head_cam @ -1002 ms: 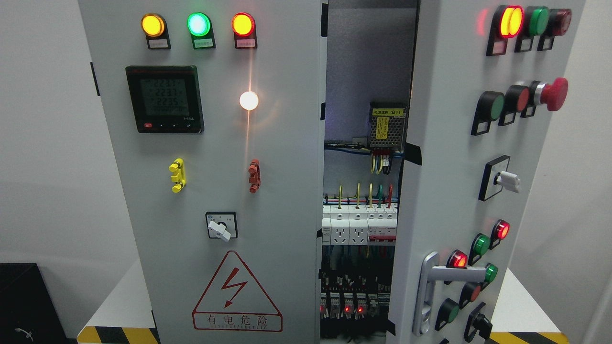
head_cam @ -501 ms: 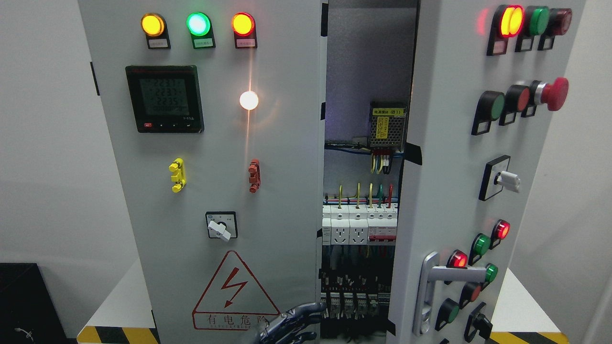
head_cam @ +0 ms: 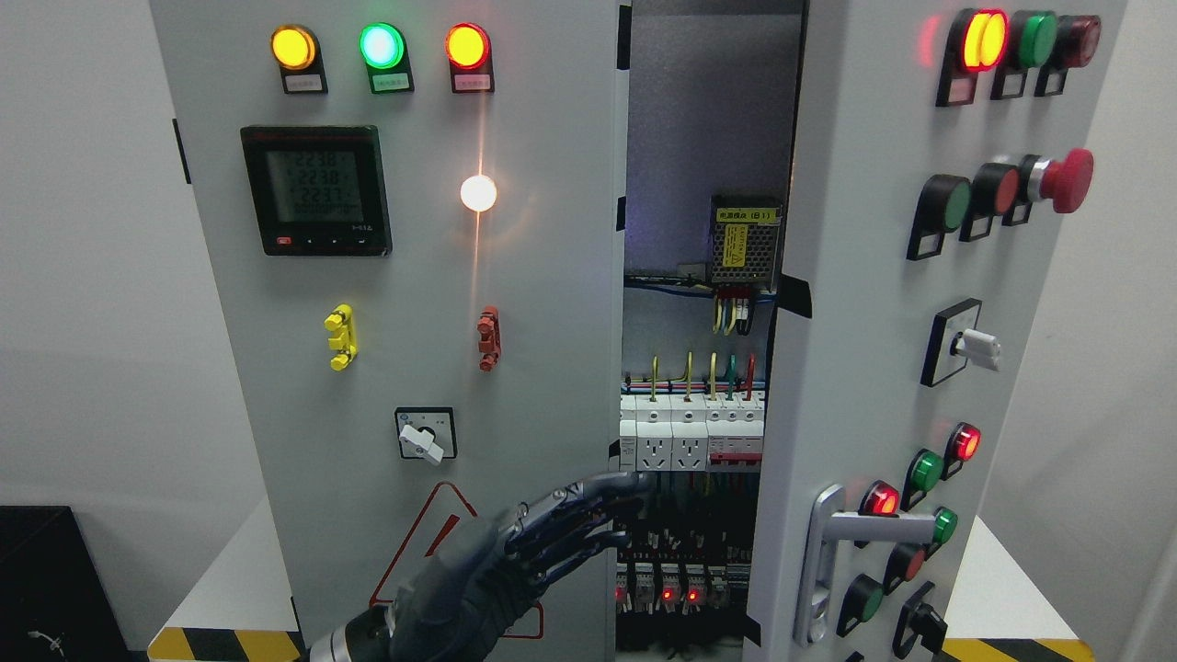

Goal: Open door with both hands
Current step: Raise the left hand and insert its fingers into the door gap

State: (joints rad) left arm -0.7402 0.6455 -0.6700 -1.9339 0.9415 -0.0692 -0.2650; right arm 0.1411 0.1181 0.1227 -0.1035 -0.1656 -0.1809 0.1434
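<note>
The cabinet stands on a white tabletop (head_cam: 225, 570) with its two doors already parted; the right door (head_cam: 864, 368) is swung well outward, its silver handle (head_cam: 832, 552) untouched, while the left door (head_cam: 414, 276) looks only slightly ajar, if at all. Between them a gap shows the breakers (head_cam: 690, 432) and wiring inside. The left robot hand (head_cam: 515, 561) reaches up from the lower left, fingers (head_cam: 598, 487) extended and loosely spread, holding nothing; their tips lie at the inner edge of the left door, at or just into the gap, though contact cannot be told. The right robot hand is out of view. So the task seems roughly half done: one door is open; the left one remains to be hooked by its edge and pulled wide.
</note>
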